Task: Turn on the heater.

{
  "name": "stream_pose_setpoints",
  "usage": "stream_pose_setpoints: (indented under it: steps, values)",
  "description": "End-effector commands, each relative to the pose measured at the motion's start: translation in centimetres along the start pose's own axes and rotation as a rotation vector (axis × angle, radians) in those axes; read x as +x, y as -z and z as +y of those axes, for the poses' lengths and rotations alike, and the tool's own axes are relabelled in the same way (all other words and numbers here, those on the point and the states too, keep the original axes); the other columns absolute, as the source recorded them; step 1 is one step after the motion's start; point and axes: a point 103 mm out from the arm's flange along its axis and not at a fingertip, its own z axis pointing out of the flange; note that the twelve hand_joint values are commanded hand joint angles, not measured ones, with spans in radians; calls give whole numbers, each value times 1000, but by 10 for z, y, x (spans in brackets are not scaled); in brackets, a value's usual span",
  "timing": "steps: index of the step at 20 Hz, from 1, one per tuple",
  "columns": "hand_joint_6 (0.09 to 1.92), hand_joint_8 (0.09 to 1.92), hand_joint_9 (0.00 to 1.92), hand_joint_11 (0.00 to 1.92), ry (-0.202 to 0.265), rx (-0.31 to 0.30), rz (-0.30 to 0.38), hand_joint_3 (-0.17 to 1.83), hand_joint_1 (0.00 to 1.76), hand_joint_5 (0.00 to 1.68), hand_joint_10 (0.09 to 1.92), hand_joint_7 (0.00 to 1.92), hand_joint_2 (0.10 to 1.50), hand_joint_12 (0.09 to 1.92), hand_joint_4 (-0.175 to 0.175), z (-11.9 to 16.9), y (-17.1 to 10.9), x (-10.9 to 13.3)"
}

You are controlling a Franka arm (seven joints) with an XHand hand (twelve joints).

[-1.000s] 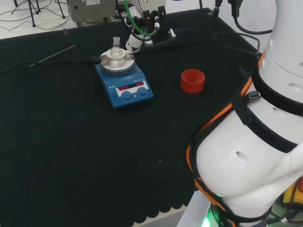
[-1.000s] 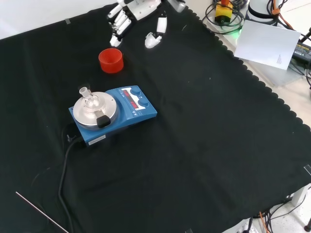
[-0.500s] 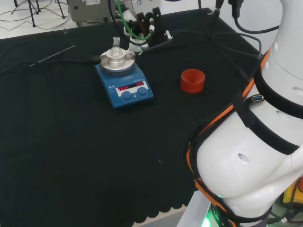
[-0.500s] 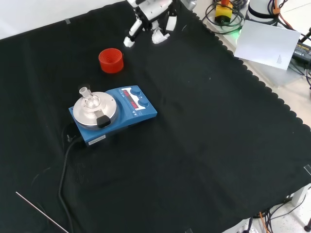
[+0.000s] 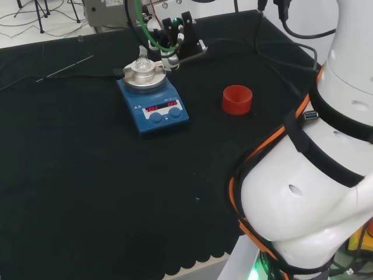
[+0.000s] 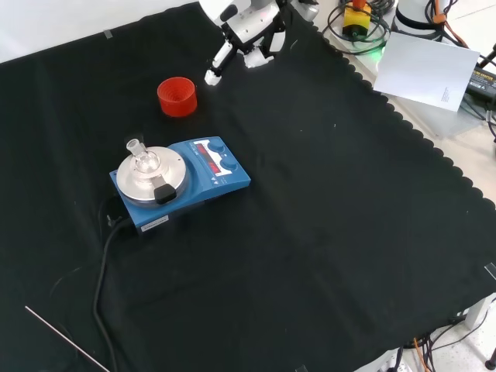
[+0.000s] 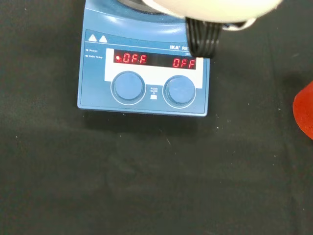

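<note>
The blue heater (image 6: 182, 183) sat on the black cloth (image 6: 325, 232), a bit toward the far left corner as the head view showed it. A small glass flask (image 5: 141, 58) stood on its round silver plate (image 6: 152, 173). A red cup (image 6: 177, 97) stood apart from the heater, nearer the arm's side of the cloth.

The hand (image 6: 246, 23) hung in the air over the top edge of the cloth in the front view, past the red cup and well apart from the heater. One finger (image 6: 218, 63) pointed straight out and down, and the others looked tucked in. It held nothing. A moment before, its fingers had been spread wide nearer the cup. Now it had turned and made a poking shape.

In the wrist view, the two round knobs (image 7: 128, 87) were in plain sight, so the hand seemed aimed at the heater's front. The red lights (image 7: 155, 60) were lit above them. I thought the hand was getting ready to press or turn a knob, but no touch had come yet.
</note>
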Motion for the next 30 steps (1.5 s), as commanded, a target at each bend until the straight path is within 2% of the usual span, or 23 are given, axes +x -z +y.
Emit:
stream_pose_setpoints:
  steps: [1,21,30]
  values:
    - [99,1795,1920,1836,24,176,-34,1138,1507,353,1710,1820,604,1555,-61,11,-31,10]
    - [87,1804,1920,1834,52,267,-29,1169,1502,326,1715,1821,596,1558,-50,48,-79,15]
    - [87,1805,1920,1829,69,302,-47,1178,1501,326,1714,1819,592,1557,-47,61,-94,29]
